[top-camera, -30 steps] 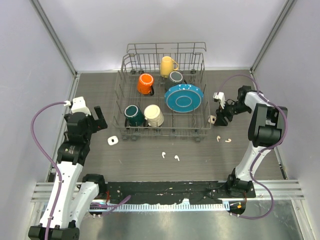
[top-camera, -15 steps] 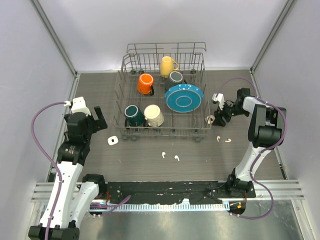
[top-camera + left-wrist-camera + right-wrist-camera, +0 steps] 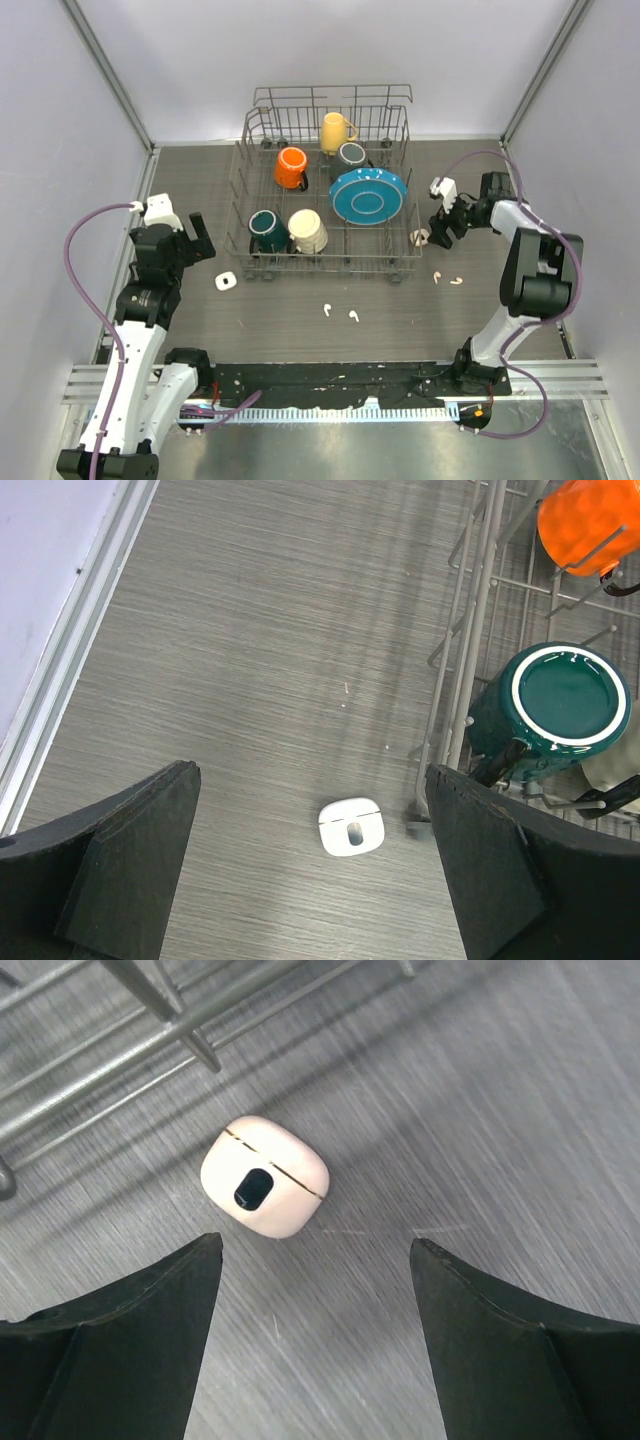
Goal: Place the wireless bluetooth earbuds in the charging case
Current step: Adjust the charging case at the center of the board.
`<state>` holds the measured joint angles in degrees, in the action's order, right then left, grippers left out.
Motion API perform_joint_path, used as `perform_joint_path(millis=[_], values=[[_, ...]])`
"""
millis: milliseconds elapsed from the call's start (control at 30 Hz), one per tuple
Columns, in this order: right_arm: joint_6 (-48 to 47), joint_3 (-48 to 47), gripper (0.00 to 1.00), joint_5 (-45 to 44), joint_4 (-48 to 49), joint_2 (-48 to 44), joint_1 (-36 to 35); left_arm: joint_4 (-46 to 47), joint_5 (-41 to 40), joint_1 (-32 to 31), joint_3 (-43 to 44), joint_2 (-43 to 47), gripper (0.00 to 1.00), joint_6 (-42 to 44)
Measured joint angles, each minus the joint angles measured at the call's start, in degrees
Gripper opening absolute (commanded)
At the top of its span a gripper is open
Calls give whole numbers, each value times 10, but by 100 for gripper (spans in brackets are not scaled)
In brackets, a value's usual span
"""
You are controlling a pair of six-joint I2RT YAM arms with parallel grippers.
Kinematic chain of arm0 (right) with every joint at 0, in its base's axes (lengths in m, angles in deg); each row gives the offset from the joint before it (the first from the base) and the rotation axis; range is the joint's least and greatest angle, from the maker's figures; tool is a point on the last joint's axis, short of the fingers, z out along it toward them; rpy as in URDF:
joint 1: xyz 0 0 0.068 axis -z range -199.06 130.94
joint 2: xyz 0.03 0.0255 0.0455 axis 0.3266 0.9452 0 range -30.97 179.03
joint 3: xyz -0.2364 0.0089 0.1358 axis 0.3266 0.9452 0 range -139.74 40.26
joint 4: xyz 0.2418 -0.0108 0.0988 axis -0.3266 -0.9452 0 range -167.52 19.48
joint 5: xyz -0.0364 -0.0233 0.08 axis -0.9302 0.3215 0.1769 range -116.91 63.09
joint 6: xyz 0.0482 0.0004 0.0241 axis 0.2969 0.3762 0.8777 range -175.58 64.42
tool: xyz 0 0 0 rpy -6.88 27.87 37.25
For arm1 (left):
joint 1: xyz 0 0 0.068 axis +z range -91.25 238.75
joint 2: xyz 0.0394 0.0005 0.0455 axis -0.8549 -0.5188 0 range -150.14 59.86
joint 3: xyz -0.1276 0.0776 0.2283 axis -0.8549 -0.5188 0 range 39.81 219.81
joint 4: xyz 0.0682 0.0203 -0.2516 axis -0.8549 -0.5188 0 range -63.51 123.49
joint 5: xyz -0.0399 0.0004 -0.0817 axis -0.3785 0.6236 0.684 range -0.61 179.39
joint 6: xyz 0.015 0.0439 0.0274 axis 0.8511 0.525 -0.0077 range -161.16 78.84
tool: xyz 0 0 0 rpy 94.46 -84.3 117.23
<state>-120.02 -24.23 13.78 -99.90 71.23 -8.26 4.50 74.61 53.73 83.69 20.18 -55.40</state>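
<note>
Two pairs of tiny white earbuds lie on the table: one pair (image 3: 339,312) in front of the rack, one pair (image 3: 447,279) at the right. A closed white case (image 3: 226,281) lies left of the rack; in the left wrist view the case (image 3: 351,826) lies between my open left fingers. A second closed case (image 3: 423,238) lies by the rack's right corner; in the right wrist view it (image 3: 264,1176) sits just beyond my open right gripper (image 3: 315,1260). My left gripper (image 3: 198,238) hovers above the table. My right gripper (image 3: 437,228) is low beside its case.
A wire dish rack (image 3: 330,190) holds orange (image 3: 291,167), yellow (image 3: 334,131), teal (image 3: 266,229) and cream (image 3: 307,231) mugs and a blue plate (image 3: 368,194). Grey walls stand on the left and right.
My right arm has shifted slightly, its wrist moving a little by the case. The left arm, cases and earbuds have not moved.
</note>
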Motion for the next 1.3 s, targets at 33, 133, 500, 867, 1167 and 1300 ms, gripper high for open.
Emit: perform_joint_path(millis=[33, 133, 500, 867, 1167, 1300], values=[[22, 12, 81, -3, 14, -20, 2, 0, 0, 0, 0, -1, 100, 0], [117, 50, 82, -22, 73, -82, 9, 0, 0, 0, 0, -3, 100, 0], [729, 35, 90, -268, 200, -178, 34, 14, -11, 0, -10, 5, 100, 2], [873, 6, 92, -240, 33, -194, 36, 77, -41, 0, -93, 85, 100, -17], [958, 83, 96, -216, 47, -252, 35, -3, -29, 0, -15, 62, 100, -49], [958, 87, 96, -232, 44, -245, 21, -21, -16, 0, -15, 61, 100, -45]])
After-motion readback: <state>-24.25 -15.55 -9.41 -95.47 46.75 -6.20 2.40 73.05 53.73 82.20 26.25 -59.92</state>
